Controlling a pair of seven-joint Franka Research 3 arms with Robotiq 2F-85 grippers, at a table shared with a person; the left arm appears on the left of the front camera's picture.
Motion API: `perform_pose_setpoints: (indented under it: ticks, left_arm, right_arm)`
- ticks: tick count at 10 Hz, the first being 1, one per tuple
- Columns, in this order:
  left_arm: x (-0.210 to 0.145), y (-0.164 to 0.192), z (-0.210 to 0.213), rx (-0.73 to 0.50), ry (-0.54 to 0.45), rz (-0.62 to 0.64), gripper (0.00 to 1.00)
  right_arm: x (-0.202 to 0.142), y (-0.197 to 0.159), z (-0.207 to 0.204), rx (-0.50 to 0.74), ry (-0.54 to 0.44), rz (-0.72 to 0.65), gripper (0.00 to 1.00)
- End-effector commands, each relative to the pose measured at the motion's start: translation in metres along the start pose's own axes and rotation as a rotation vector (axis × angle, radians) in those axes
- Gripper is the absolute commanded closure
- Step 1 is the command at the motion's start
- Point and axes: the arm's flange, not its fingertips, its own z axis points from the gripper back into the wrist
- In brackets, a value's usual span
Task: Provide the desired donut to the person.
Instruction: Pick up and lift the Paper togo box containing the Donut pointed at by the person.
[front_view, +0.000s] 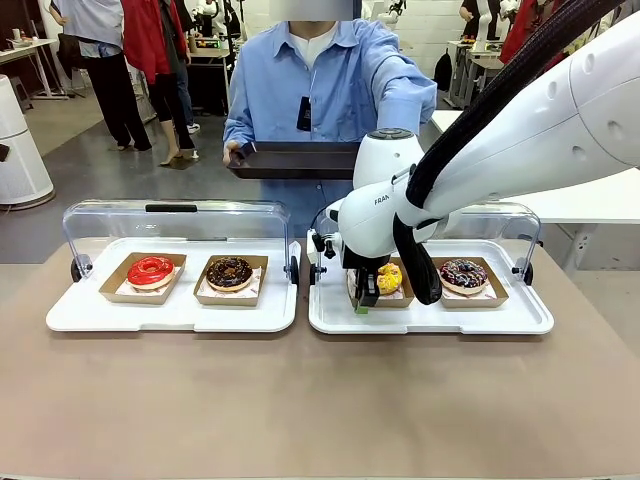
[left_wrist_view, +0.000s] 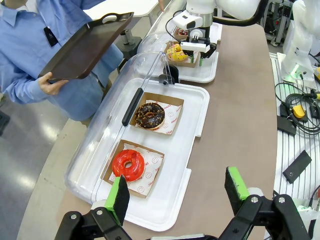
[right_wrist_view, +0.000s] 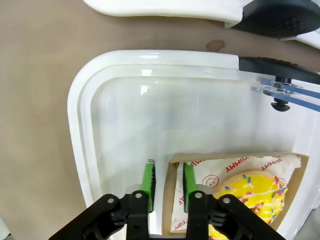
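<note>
As the right gripper (right_wrist_view: 168, 164) straddles one wall of the cardboard box (right_wrist_view: 235, 156) holding the yellow donut (right_wrist_view: 255, 192), jaws slightly apart, a sprinkled chocolate donut (front_view: 463, 274) shares the white tray (right_wrist_view: 80, 125).

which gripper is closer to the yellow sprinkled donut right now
Right. The right gripper straddles the wall of the cardboard tray holding the yellow donut. The left gripper hangs far off, past the other white tray, nearest the red donut.
</note>
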Motion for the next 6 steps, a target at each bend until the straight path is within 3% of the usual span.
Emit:
perform_pose_setpoints:
  ticks: [1,6]
  left_arm:
    - [0.0006,-0.0005,0.0002,-0.002,-0.014,0.004,0.0]
    - [0.0006,-0.0005,0.0002,-0.002,-0.014,0.004,0.0]
  right_arm:
    - [0.0006,-0.0002,-0.0053,-0.019,0.012,-0.019,1.0]
    - [0.0014,0.0032,0.0033,-0.003,0.029,-0.012,1.0]
